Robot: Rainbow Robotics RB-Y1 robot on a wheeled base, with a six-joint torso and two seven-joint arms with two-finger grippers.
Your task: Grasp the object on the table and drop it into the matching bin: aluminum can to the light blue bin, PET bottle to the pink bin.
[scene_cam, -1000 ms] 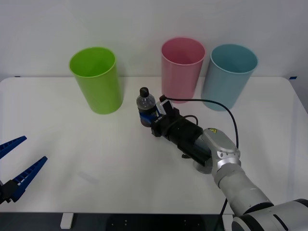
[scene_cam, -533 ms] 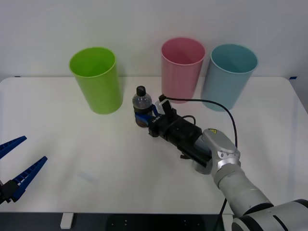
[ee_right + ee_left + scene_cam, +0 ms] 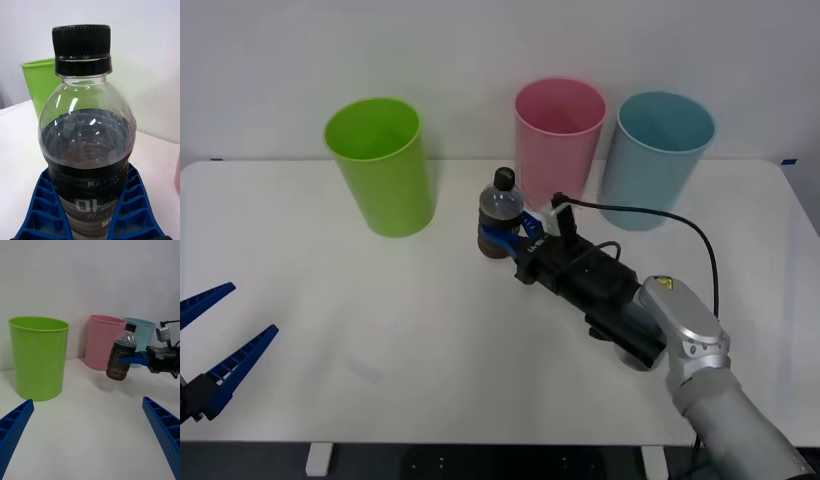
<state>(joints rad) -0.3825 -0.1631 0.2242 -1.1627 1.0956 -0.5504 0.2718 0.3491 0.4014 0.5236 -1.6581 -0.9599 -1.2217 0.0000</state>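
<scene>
Gripping the PET bottle (image 3: 500,215) around its dark lower body, the right gripper (image 3: 508,238) has its blue ribbed fingers (image 3: 129,208) pressed against both sides of the label; the left wrist view shows the bottle clear of the white table (image 3: 380,330), tilted slightly, with a faint shadow beneath it; it hangs between the lime green bin (image 3: 378,165) and the pink bin (image 3: 558,140), nearer the pink one and lower than its rim; the light blue bin (image 3: 658,158) stands just beside the pink bin on the far side. At the table's near left edge the left gripper (image 3: 215,345) waits with its fingers spread wide, holding nothing.

Judging from this, the lift is under way and the carry to the pink bin is what remains; the bottle sits too low to pass over the rim, so swinging across without rising could knock the bin over or shove it into the blue one; the grip is low on a smooth round body holding liquid, so a quick swing might let it pivot or slip; releasing off-centre could bounce it off the rim, or land it in the neighbouring blue bin.
</scene>
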